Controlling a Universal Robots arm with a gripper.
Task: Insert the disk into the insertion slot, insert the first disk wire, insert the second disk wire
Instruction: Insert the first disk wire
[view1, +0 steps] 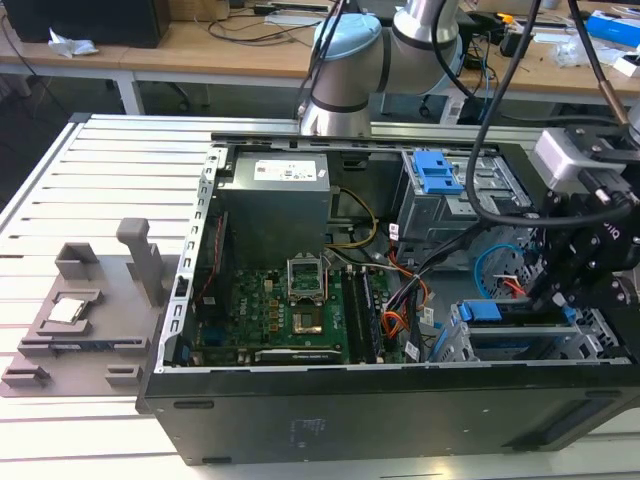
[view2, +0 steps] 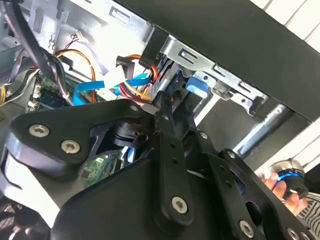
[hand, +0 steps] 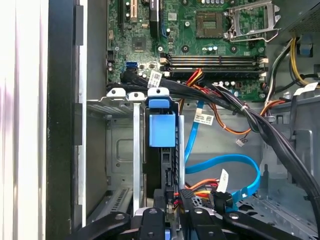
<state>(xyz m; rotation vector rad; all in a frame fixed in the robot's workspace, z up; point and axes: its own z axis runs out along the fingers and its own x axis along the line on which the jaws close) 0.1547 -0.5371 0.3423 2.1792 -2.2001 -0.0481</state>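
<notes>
Gripper (view1: 556, 288) is hanging low inside the open computer case (view1: 300, 420), at its near corner on the exterior view's right, directly at one end of the disk (hand: 162, 129); it is part open, and whether it is holding anything, I cannot tell. Disk is sitting on edge inside the insertion slot (hand: 122, 150), its blue carrier showing between the metal walls; the first step is, in my judgement, looking complete. Black connector (hand: 192, 196) with red, orange and yellow leads is lying just beside the gripper in the first wrist view; blue flat cable (hand: 225, 161) is looping close by; whether either is plugged in is hidden.

Risks, as I am judging them:
- a connector meeting the disk's socket tilted or offset, bending its contacts;
- the tool snagging the thick black cable bundle (hand: 265, 130) passing near it, dragging other plugs loose;
- a hard push shifting the disk in its slot.
</notes>
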